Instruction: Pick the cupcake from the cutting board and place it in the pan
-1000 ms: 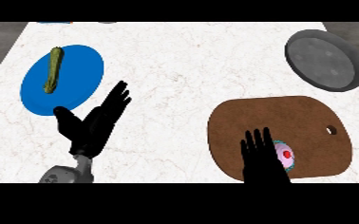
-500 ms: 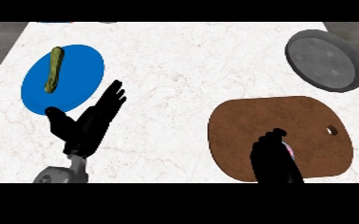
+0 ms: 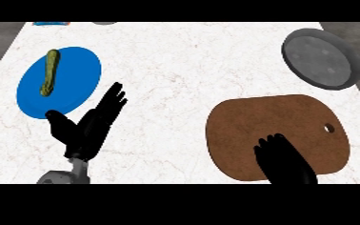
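The right hand is low over the near part of the brown cutting board, coming in from the view's lower edge with its back to the camera. From this angle it cannot be told whether it is spread or closed on anything. The cupcake does not show anywhere on the bare parts of the board or on the counter. My judgement is that it sits beneath this hand, hidden by it, so the grasp is probably under way or just made. The pan, dark grey and round, lies up and slightly to the right of the hand, just past the board's far right corner. The carry would therefore run away from the robot across the board, with little sideways travel. The right hand is plainly the nearer one to both board and pan. The left hand rests open, fingers up, at the lower left, just beside the blue plate. That plate carries a long greenish item lying lengthwise away from the robot, well apart from the board.
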